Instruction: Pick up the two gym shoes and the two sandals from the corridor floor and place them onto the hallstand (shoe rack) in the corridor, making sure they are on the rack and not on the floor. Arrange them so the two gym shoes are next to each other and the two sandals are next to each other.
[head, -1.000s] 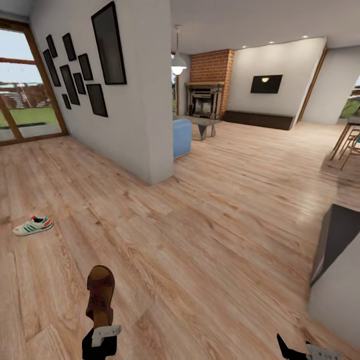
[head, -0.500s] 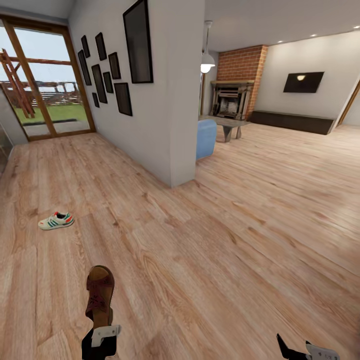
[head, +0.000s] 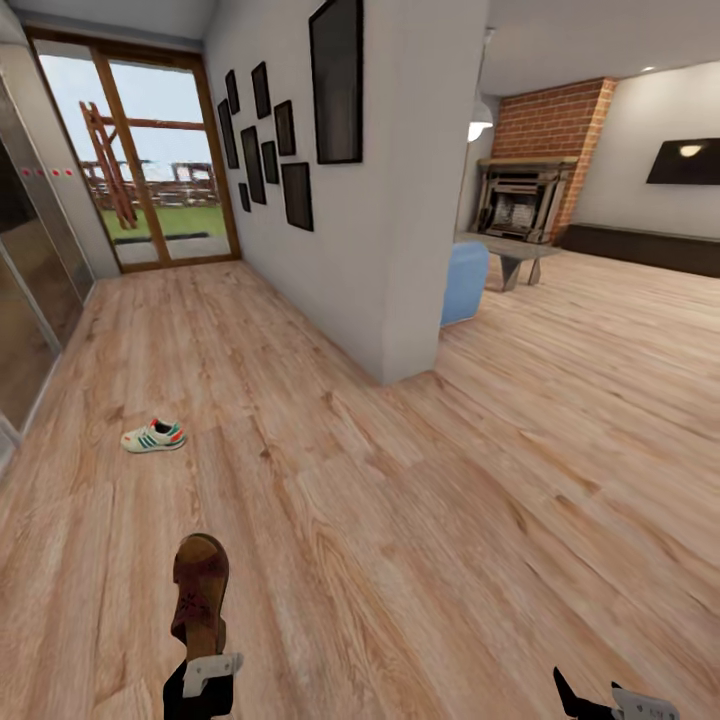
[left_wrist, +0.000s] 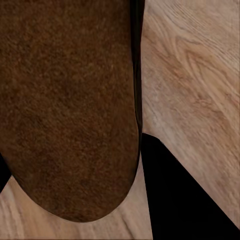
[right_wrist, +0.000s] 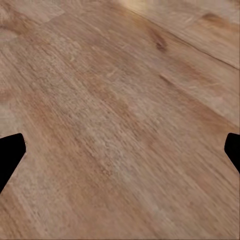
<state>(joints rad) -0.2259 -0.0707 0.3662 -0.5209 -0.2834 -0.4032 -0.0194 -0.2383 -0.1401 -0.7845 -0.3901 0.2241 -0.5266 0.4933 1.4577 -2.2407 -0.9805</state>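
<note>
Head view alone: gym shoe (head: 154, 437) beyond held sandal (head: 200, 592)

- the sandal (head: 200, 590) in my left gripper (head: 200, 668) looks like matt brown leather, suede-rough underneath.
- the corridor floor (head: 420, 520) is grainy, lightly glossy wood plank.
- brick fireplace surround (head: 555, 125).

I saw a grey wall (head: 330, 250) ahead with dark picture frames (head: 336, 82) hung on it. Glass doors (head: 150, 165) sat at the far end, wood-framed, grass outside. Off to the right were a brick fireplace (head: 525, 195), a blue seat (head: 462, 282) and a low table (head: 515, 260).
</note>
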